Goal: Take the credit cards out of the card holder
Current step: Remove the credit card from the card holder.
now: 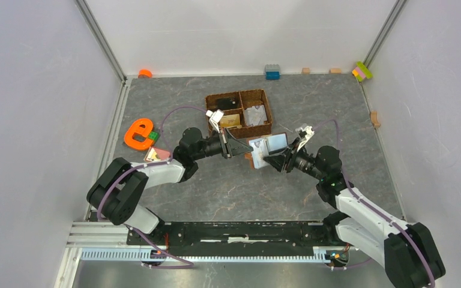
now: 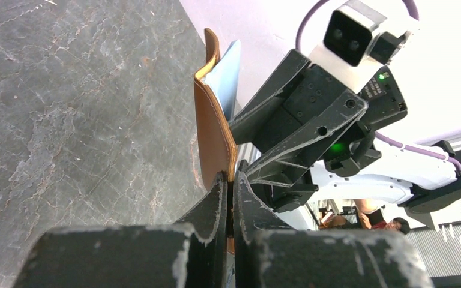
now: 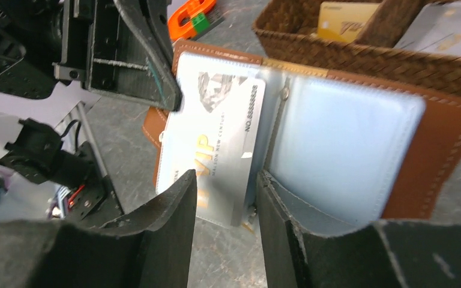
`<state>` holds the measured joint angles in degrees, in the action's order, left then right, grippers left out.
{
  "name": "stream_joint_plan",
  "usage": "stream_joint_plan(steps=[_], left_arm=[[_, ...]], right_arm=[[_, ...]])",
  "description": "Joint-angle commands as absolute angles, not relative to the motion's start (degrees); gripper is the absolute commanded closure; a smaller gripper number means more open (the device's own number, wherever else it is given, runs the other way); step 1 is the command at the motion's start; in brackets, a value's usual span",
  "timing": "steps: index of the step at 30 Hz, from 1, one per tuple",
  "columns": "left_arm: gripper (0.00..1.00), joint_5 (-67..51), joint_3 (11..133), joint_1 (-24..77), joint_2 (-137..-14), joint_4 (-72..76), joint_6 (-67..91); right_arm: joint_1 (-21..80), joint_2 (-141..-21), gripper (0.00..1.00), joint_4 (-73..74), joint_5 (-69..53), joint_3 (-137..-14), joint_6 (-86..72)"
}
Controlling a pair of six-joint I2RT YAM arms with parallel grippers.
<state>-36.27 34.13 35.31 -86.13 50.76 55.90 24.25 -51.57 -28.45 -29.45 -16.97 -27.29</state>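
The card holder (image 1: 268,147), a brown wallet with a pale grey-blue inside, is held open above the table between both arms. My left gripper (image 2: 232,183) is shut on the edge of the brown cover (image 2: 213,129). In the right wrist view a silver credit card (image 3: 222,132) marked VIP sits in the left pocket, and its lower end sticks out. My right gripper (image 3: 227,189) stands open, its fingers on either side of that lower end with gaps showing. A gold credit card (image 3: 343,21) and pale grey ones (image 1: 256,114) lie in the woven basket.
The brown woven basket (image 1: 264,129) stands just behind the card holder. An orange letter-shaped toy (image 1: 138,133) lies at the left. A flat pink and tan piece (image 1: 156,155) lies by the left arm. Small blocks (image 1: 272,72) line the back wall and right side.
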Motion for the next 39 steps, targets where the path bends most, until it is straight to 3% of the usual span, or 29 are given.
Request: stream_joint_plan(steps=[1, 15, 21, 33, 36, 39], left_arm=[[0.98, -38.2, 33.8, 35.0, -86.6, 57.6, 58.6], [0.98, -36.3, 34.6, 34.9, -85.8, 51.7, 55.3], [0.98, -34.3, 34.6, 35.1, -84.6, 47.8, 51.9], [0.95, -36.8, 33.7, 36.7, -84.8, 55.4, 53.6], [0.92, -37.0, 33.4, 36.7, -84.5, 56.5, 53.8], [0.81, -37.8, 32.7, 36.7, -84.6, 59.7, 54.9]], right_arm=[[23.5, -53.6, 0.55, -37.4, -38.2, -15.9, -32.7], [23.1, -50.1, 0.74, -47.8, -42.1, -12.6, -38.0], [22.9, -49.1, 0.77, -50.5, -42.6, -11.6, -39.7], [23.0, -55.1, 0.75, -54.0, -45.0, -11.9, -41.9], [22.9, -55.5, 0.81, -50.8, -43.8, -12.6, -40.5], [22.7, -55.1, 0.94, -49.4, -42.9, -12.7, -39.9]])
